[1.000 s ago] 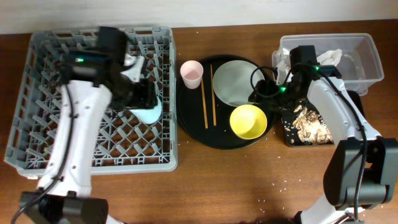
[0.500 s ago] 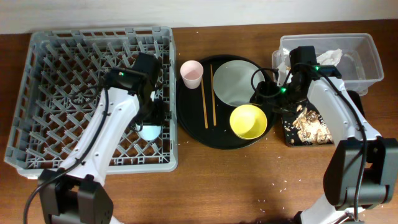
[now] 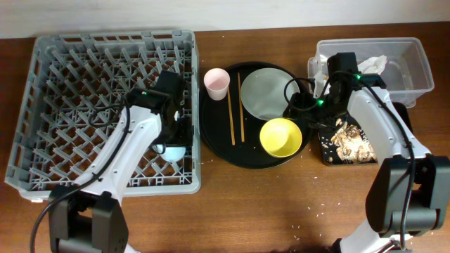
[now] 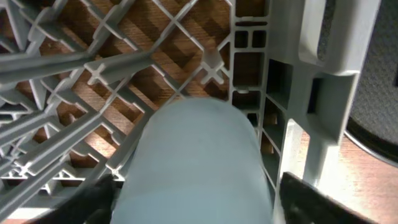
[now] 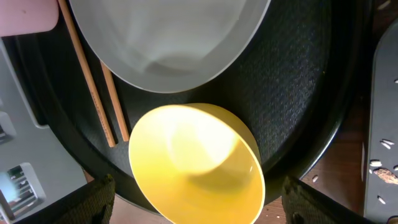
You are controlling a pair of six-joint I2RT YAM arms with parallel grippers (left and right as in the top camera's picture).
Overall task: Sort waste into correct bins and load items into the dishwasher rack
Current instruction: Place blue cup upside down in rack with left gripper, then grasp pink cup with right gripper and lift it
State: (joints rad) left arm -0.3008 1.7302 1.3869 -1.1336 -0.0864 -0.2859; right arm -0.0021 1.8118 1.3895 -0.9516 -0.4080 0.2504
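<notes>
Raising the left hand (image 4: 196,208) straight off the light blue cup (image 4: 193,155) between its fingers (image 4: 311,198) seems wisest; gripping or not, unclear.

Likely a robotics lab: 2 robot arms (image 3: 119,151) (image 3: 383,126), wooden table (image 3: 281,207), dishwasher rack (image 3: 70,70), clear tub (image 3: 411,67).

We see even, bright light in the overhead view, with soft shadows. In the wrist views the light blue cup (image 4: 193,168) is out of focus — and the yellow bowl (image 5: 193,168) glares, slightly overexposed inside.
</notes>
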